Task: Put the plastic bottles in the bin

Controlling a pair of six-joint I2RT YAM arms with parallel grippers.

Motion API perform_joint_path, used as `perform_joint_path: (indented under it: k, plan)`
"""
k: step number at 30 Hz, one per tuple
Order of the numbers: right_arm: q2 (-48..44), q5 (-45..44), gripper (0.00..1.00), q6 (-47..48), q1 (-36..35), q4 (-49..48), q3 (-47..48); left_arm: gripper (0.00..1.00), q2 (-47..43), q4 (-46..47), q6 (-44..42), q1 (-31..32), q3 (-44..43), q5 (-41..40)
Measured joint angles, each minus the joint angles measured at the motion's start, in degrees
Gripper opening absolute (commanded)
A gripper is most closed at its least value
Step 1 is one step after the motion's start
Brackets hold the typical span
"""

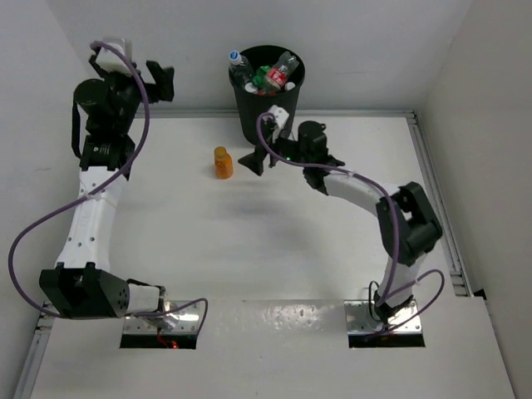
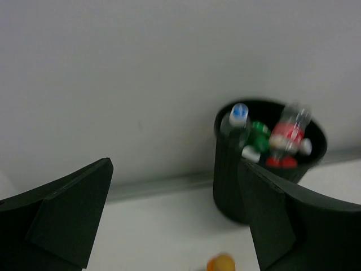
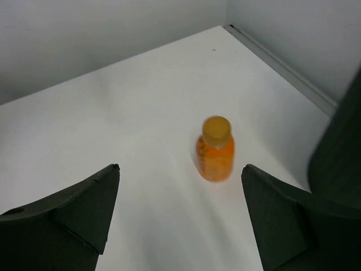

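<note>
- Orange bottle stands upright on the counter beside the bin; other bottles already inside.
- Right pincer spread, aimed at it; left pincer spread too.
- Straddle its body evenly, then squeeze gently.

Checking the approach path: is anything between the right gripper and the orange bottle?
Nothing. The right wrist view shows only bare white table between the open right gripper and the upright orange bottle.
</note>
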State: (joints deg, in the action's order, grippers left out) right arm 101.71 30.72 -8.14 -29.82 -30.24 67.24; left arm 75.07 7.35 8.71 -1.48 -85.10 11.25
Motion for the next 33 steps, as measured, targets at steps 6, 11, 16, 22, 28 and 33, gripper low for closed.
perform_joint_path:
  k: [6, 11, 16, 22, 28, 33]
  plan:
    - [13.77, -1.05, 0.86, -2.34, -5.44, -2.95, 11.65, 1.0, -1.4, -6.97, 0.39, -4.72, 9.09, 2.51]
    - [22.32, -6.03, 0.86, -1.11, -7.82, -4.11, 19.17, 1.0, -5.6, -8.39, 0.39, -6.99, 12.13, 3.93]
    - [28.37, -11.89, 0.86, 1.49, -8.59, -3.98, 24.52, 1.0, -7.8, -8.13, -0.11, -7.39, 12.24, 5.95]
    - [34.91, -16.55, 0.78, 3.67, -8.57, -2.08, 32.48, 1.0, -7.52, -8.61, -0.55, -8.0, 12.5, 7.13]
    - [36.04, -17.25, 0.73, 5.27, -8.5, 0.74, 34.05, 1.0, -6.8, -8.59, -0.57, -8.33, 12.94, 7.89]
    - [36.04, -16.76, 0.68, 5.81, -8.17, 2.93, 34.05, 1.0, -6.03, -8.5, -0.48, -8.37, 13.81, 8.13]
